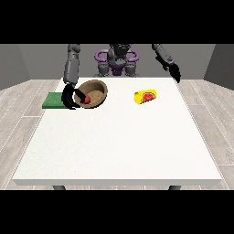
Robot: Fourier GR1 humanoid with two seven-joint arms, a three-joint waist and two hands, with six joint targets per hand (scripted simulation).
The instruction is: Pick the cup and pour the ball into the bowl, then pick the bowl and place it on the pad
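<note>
At far left on the desk [119, 146], I see the hand at the view's left [69, 97] with fingers curled on the tilted bowl [93, 93], ball [86, 98] inside, beside the pad [53, 100]. Right of it lies the cup [145, 96]. I cannot tell how the fingers of the hand at the view's right [175, 73] lie.

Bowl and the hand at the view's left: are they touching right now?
Touching. In the front view the hand at the view's left overlaps the brown bowl's near rim, and the bowl is tilted beside the green pad.

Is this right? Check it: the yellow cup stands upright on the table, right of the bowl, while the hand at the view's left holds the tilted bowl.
Not quite. The front view shows the yellow cup lying on its side, not upright. The rest holds: it is right of the bowl, which the hand at the view's left holds tilted.
</note>
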